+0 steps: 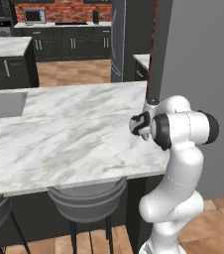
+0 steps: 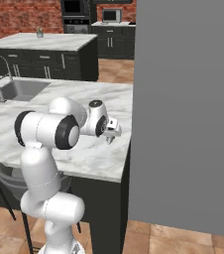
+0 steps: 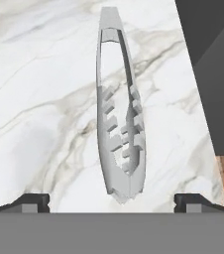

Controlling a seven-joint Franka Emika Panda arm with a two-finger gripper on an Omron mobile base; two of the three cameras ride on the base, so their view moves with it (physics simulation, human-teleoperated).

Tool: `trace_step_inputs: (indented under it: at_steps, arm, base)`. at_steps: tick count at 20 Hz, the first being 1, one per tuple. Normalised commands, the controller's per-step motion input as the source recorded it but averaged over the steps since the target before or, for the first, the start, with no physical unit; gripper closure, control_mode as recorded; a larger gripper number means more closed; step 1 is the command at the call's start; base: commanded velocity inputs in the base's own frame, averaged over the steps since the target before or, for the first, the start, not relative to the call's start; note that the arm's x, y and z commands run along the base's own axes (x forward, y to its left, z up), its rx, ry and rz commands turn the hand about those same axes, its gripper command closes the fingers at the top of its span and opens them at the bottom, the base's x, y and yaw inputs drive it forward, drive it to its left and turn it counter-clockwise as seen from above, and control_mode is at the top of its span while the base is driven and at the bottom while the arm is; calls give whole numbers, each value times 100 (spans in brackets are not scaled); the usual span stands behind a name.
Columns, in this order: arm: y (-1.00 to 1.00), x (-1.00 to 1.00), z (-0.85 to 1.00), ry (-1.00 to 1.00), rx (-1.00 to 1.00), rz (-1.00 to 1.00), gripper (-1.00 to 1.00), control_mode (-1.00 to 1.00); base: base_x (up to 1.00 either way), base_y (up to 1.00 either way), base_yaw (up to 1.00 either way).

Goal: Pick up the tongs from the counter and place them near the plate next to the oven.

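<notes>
Lying lengthwise between the spread gripper point(image 3: 112, 203) fingers, the tongs point(image 3: 119, 119) point their toothed tips toward it.

Arm folded low, gripper point(image 3: 112, 201) spread wide, pointing down.

Desk point(image 1: 74, 134): white marble slab with grey veins, over dark cabinetry.
Sunken in desk: sink point(image 1: 2, 105), at its left end.
Lying on desk: grey tongs point(image 3: 120, 139), flat near the right edge.
</notes>
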Motion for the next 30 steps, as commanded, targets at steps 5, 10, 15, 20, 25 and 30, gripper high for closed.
trace_step_inputs:
  at_steps: [5,10,15,20,25,30]
  arm:
    - [-4,24,-27,0,0,0,-100,-100]
    - [-10,21,-26,0,0,0,-100,-100]
    - [-11,12,-29,0,0,0,-100,-100]
    - [-2,1,-14,0,0,0,100,-100]
    - [0,0,0,0,0,0,100,-100]
    - [6,-21,68,-11,0,-1,100,-100]
  base:
    - [0,0,0]
    - [0,0,0]
    - [0,0,0]
    - [0,0,0]
    - [0,0,0]
    - [0,0,0]
